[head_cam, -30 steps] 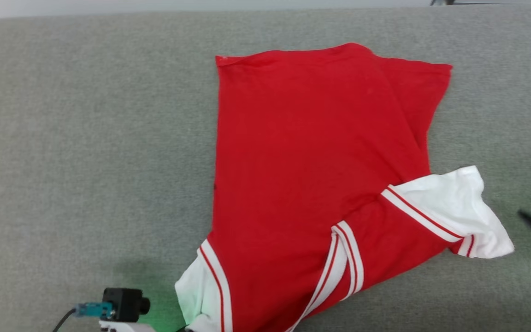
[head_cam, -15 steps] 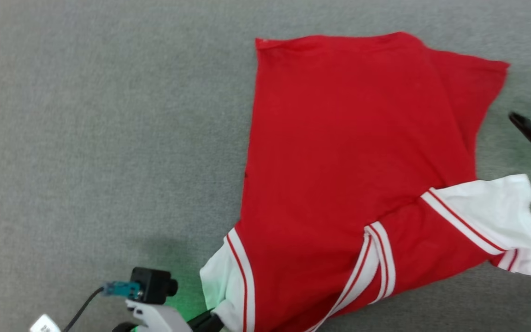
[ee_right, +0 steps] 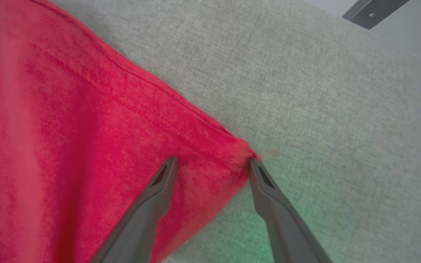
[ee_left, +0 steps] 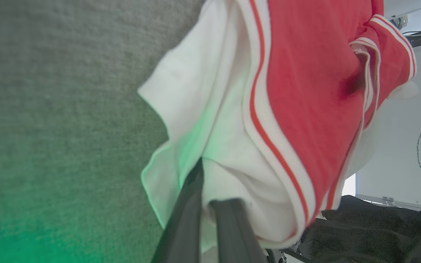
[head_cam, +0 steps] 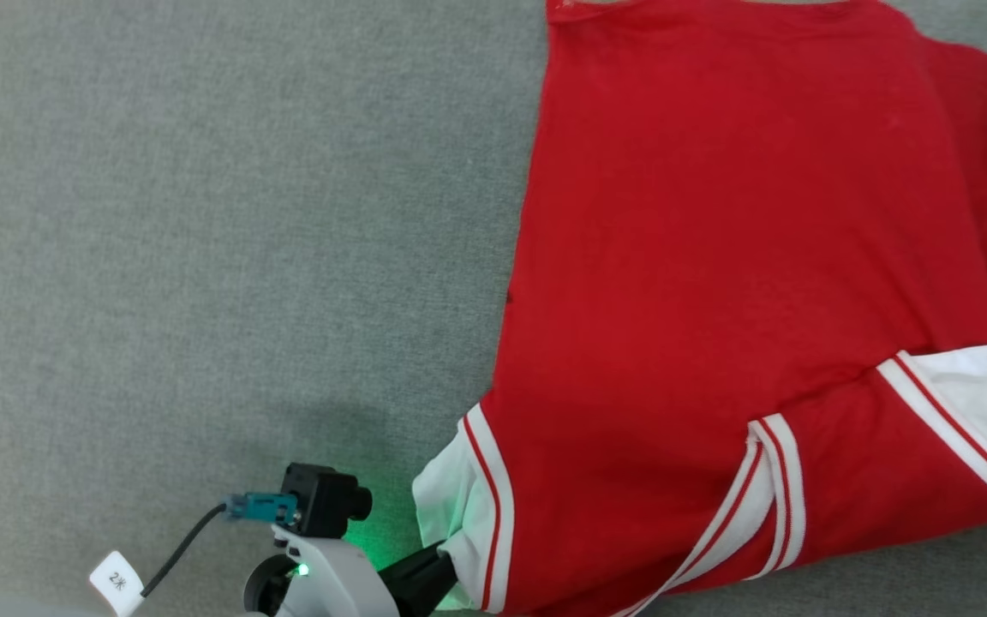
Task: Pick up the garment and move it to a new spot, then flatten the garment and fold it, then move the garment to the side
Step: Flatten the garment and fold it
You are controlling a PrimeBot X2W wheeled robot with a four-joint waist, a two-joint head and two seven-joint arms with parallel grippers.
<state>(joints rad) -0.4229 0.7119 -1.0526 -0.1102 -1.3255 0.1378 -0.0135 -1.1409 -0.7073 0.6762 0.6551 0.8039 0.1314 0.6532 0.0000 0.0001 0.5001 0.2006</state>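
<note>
Grey cloth surface (head_cam: 202, 214); garment (head_cam: 716, 257) sleeve in left end effector's (ee_left: 212, 193) pinch, corner inside right end effector's (ee_right: 212, 162) wide spread.

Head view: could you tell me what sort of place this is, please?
Probably an indoor lab or test room: a grey fabric-covered surface, the garment spread on it, a loose cable against a pale wall.
</note>
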